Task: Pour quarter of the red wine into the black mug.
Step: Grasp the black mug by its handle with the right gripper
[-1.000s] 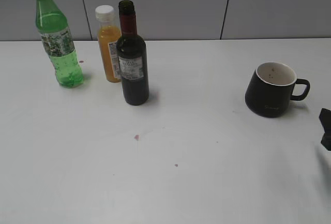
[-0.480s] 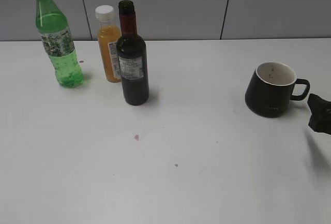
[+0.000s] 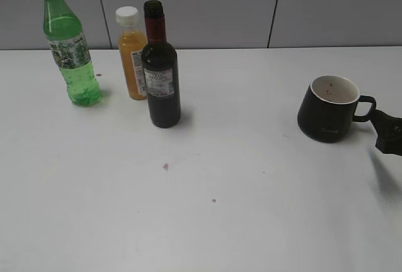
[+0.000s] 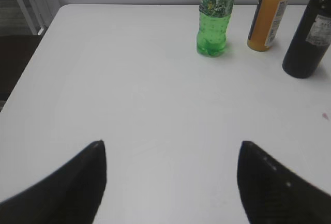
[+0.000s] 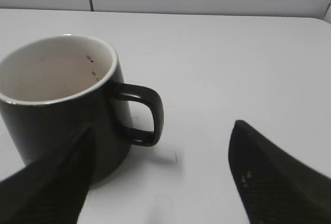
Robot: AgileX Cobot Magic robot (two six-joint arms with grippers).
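The dark red wine bottle stands uncapped left of the table's middle; it also shows at the right edge of the left wrist view. The black mug with a white inside stands at the right, handle pointing right; the right wrist view shows it close up, apparently empty but for small red specks. My right gripper is open just right of the handle; in its wrist view the jaws straddle the handle without touching. My left gripper is open and empty over bare table, out of the exterior view.
A green plastic bottle and an orange juice bottle stand behind and left of the wine bottle. Small red drops mark the white table. A grey wall runs behind. The table's left edge shows in the left wrist view.
My right gripper has moved in from the right edge toward the mug's handle. Bottles and mug have not moved.
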